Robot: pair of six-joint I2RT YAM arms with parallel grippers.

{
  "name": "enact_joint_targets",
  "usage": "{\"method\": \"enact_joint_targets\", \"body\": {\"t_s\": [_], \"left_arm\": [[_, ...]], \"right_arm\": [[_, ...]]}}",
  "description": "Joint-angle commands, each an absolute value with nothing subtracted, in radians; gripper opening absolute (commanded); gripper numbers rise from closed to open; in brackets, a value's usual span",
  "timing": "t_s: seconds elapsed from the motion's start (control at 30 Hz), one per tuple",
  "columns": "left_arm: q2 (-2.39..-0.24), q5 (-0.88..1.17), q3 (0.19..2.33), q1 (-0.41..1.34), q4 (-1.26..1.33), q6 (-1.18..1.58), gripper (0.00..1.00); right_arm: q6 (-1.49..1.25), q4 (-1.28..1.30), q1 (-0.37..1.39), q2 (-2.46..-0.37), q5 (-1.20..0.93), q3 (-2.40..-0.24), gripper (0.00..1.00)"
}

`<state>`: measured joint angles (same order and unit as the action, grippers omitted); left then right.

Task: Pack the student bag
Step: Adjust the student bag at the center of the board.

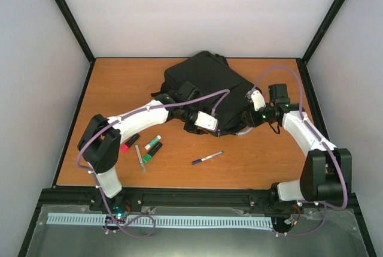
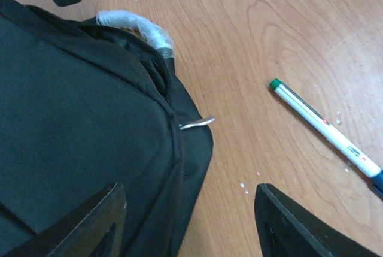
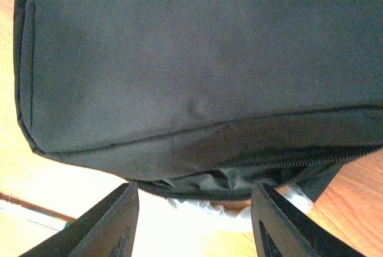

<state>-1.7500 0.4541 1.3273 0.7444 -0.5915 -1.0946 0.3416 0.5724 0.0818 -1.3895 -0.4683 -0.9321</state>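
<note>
In the top view the student bag (image 1: 203, 83) lies toward 12 o'clock on the table (image 1: 119, 89), one corner close to the far edge. The left arm (image 1: 149, 112) reaches its 7 o'clock side and the right arm (image 1: 302, 131) its 4 o'clock side, but black tips against black cloth leave us unable to read either grip there. Markers (image 1: 149, 147) lie at 8 o'clock of the bag and a pen (image 1: 207, 158) at 6 o'clock, with bare wood around them. From the left wrist, the bag fills the frame from 12 round to 7 o'clock and is cut off by the edges; its film-wrapped loop handle (image 2: 140, 26) sits at 11 o'clock, with a metal zipper pull (image 2: 197, 123) near centre. The left gripper (image 2: 190, 200) is spread and grasps nothing, its 7 o'clock half over cloth and its 5 o'clock half over wood. The pen, green-capped here, runs out of frame at 4 o'clock. From the right wrist, the bag covers the upper view. The right gripper (image 3: 194, 197) stands released just below the zipper (image 3: 299, 164), and glare washes out the gap.
</note>
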Motion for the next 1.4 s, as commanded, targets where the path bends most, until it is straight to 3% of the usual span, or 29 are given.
{"method": "enact_joint_targets", "body": {"t_s": [0.0,0.23,0.37,0.5,0.63,0.73,0.9,1.23,1.37], "left_arm": [[-1.784,0.453,1.311,0.776,-0.44,-1.133,0.62],[-1.845,0.456,1.305,0.792,-0.398,-1.219,0.59],[-1.877,0.429,1.272,0.793,-0.335,-1.27,0.53],[-1.907,0.371,1.289,0.793,-0.279,-1.242,0.38],[-1.933,0.366,1.351,0.793,-0.295,-1.176,0.12],[-1.978,0.401,1.46,0.792,-0.358,-1.039,0.01],[-2.045,0.472,1.647,0.783,-0.419,-0.746,0.01],[-2.048,0.551,1.681,0.779,-0.377,-0.437,0.01],[-2.056,0.567,1.689,0.774,-0.376,-0.36,0.01]], "right_arm": [[0.321,0.585,0.05,-1.344,-0.498,-0.891,0.54],[0.326,0.595,0.034,-1.29,-0.492,-0.844,0.54],[0.328,0.59,0.021,-1.274,-0.489,-0.834,0.55],[0.335,0.599,0.008,-1.258,-0.489,-0.836,0.55],[0.35,0.621,0.008,-1.245,-0.503,-0.827,0.54],[0.354,0.633,0.008,-1.245,-0.5,-0.835,0.53],[0.389,0.652,0.008,-1.255,-0.478,-0.857,0.52],[0.38,0.629,0.008,-1.289,-0.478,-0.867,0.51],[0.384,0.607,0.01,-1.323,-0.495,-0.879,0.46]]}}
